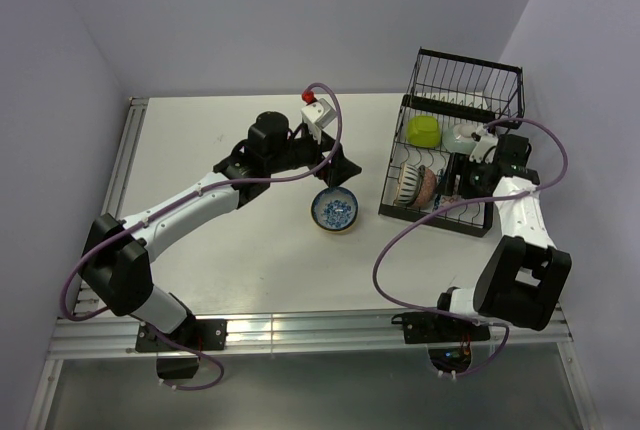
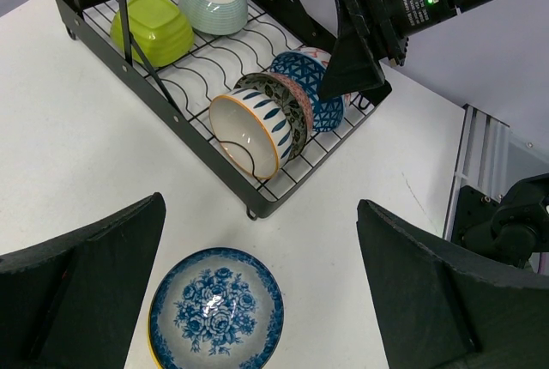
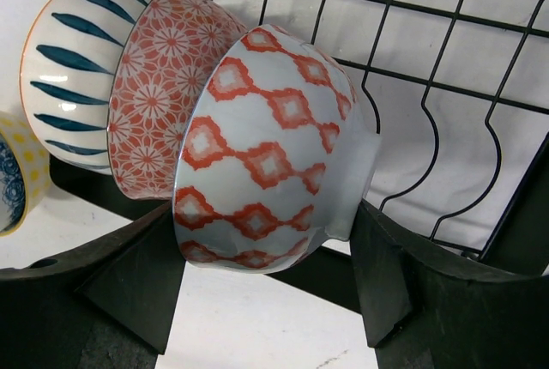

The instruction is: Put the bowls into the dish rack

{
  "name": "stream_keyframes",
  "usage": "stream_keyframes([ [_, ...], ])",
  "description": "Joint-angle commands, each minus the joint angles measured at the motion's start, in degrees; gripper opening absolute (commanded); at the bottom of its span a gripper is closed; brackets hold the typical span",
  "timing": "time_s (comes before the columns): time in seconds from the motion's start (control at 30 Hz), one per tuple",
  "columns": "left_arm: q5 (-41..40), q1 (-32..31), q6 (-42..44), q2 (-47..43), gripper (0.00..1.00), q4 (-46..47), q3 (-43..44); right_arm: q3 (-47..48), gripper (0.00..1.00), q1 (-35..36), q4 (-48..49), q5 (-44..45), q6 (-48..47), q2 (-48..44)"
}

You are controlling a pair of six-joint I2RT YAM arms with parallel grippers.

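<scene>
Clamped red bowl [image 3: 266, 146] at rack [image 1: 430, 221] with right gripper [image 3: 264, 219]; hung left gripper [image 1: 335, 168] wide open, empty, above blue bowl [image 2: 216, 307], needing descent.

On my feed the blue floral bowl [image 2: 216, 305] looks glossy glazed, dish rack's [image 2: 180, 122] matt coated wire, table [image 2: 69, 154] smooth matt.

I'm looking down on a white table [image 1: 250, 260]. The black wire dish rack [image 1: 430, 220] stands on it at the far right. One blue-and-white bowl [image 1: 335, 211] [image 2: 216, 309] sits upright on the bare top near the middle, just left of the rack and not touching it.
</scene>
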Motion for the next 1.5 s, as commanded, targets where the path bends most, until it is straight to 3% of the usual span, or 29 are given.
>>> stream_keyframes([
  [0.0,1.0,0.1,-0.6,-0.5,1.00,0.6,1.3,0.0,0.00,0.8,4.2,0.1,0.8,0.2],
  [0.37,0.8,0.1,-0.4,0.0,0.99,0.2,1.5,-0.8,0.00,1.9,5.4,-1.1,3.2,2.1],
  [0.53,0.4,0.1,0.4,-0.3,0.99,-0.7,1.2,-0.2,0.20,2.2,4.2,-0.2,2.8,2.8],
  [0.63,0.3,0.1,2.2,-0.5,0.99,-2.6,1.6,0.0,0.45,2.2,3.4,0.2,2.9,2.5],
  [0.67,0.0,0.1,3.9,-0.5,0.99,-3.7,1.9,-0.1,0.59,2.2,3.4,0.1,3.0,1.9],
  [0.7,-0.4,0.1,4.5,-0.7,1.00,-5.2,2.2,-0.3,0.63,2.2,3.4,-0.1,3.1,1.6],
  [1.03,-1.9,1.1,13.4,-6.4,0.99,-11.6,-3.6,-0.1,0.82,2.1,1.1,0.3,2.4,-2.0],
  [1.07,-1.7,1.3,15.5,-7.0,0.99,-11.7,-5.0,-0.1,0.87,2.0,0.7,0.3,2.3,-2.3],
  [1.27,3.3,1.6,22.4,-7.5,0.99,-17.8,-5.2,0.9,0.89,1.5,-1.0,-0.2,1.7,-4.2],
  [1.4,5.5,1.6,25.3,-5.8,0.93,-19.3,-4.8,1.5,0.90,1.5,-2.9,-1.4,1.5,-6.2],
  [1.47,8.0,1.6,32.4,-4.3,0.93,-21.8,-3.4,2.3,0.91,1.5,-4.8,-2.3,1.0,-7.8],
])
